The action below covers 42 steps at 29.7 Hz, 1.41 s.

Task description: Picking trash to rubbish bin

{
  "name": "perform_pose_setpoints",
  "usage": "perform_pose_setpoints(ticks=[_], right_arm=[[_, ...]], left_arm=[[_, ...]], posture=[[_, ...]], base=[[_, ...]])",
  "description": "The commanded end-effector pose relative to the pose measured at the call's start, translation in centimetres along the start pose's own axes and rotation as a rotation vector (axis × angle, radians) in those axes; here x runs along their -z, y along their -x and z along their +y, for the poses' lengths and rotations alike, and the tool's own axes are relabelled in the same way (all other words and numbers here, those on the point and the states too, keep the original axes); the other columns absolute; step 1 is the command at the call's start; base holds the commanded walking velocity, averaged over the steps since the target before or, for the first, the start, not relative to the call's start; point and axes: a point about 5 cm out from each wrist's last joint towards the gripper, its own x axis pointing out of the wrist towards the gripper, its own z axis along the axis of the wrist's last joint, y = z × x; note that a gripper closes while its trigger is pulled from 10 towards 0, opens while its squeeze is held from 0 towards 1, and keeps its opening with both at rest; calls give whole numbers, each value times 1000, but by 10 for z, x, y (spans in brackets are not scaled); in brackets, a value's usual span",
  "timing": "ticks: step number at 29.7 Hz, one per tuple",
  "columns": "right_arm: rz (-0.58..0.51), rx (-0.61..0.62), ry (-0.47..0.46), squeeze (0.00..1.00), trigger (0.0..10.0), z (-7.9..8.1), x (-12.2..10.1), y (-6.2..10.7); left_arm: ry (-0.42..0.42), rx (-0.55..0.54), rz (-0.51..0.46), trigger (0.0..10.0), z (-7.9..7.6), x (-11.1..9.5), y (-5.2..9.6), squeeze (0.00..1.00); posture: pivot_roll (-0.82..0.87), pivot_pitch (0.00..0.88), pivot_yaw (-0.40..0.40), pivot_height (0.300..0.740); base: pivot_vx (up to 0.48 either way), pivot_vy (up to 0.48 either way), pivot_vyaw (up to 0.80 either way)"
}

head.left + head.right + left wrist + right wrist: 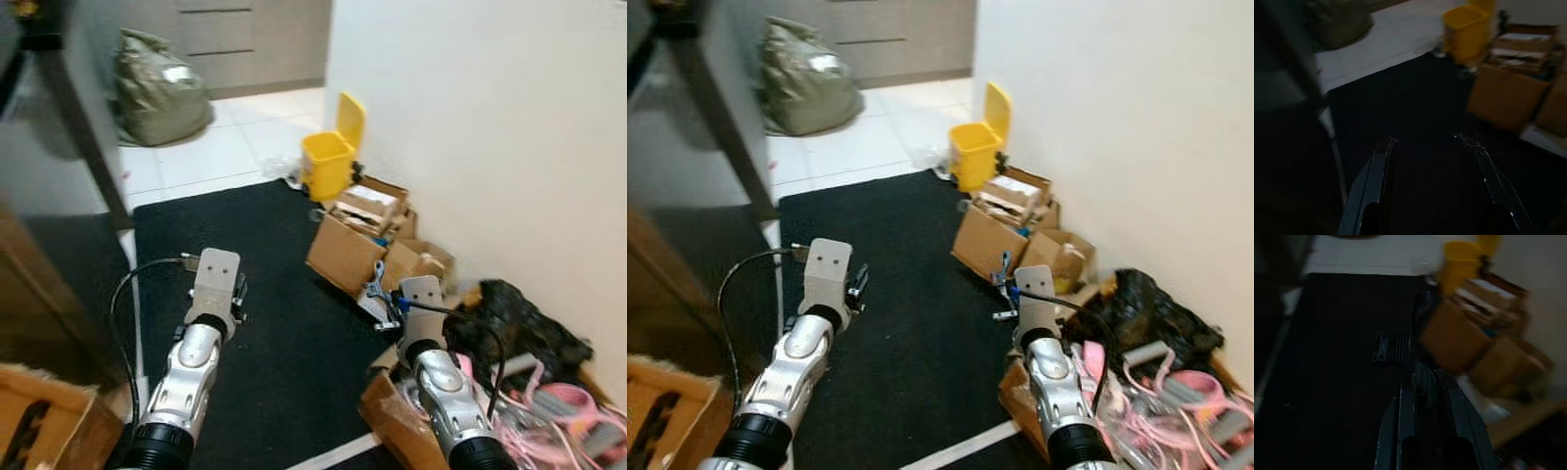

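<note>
Yellow rubbish bin [327, 163], lid up, upper centre of head view, against white wall [490, 127] at far edge of black mat [265, 294]. Cardboard boxes [367, 235] piled btwn bin and right gripper [1422, 382]. R fingers narrow, clamped on dark ridged plastic piece [1400, 350], held over mat. Left gripper [1425, 142] spread wide, nothing in it, lower left. Black bag [519, 323] and pink cords [549, 411] lower right; green sack [157, 88] upper left.

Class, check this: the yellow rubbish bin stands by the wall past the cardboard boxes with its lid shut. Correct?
Not quite. The yellow rubbish bin does stand by the wall past the cardboard boxes, but its lid is raised, as the left eye view shows.
</note>
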Motion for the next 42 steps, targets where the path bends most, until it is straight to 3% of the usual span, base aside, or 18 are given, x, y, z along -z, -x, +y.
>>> perform_pose_setpoints(ticks=[1,42], right_arm=[[20,-4,5,0,10000,0,5,1],[12,-69,11,0,10000,5,4,0]], left_arm=[[-14,-10,28,10000,4,5,3,0],[17,-6,36,10000,3,8,7,0]], posture=[[17,78,-17,740],[21,72,-31,740]], base=[[0,0,800],[0,0,800]])
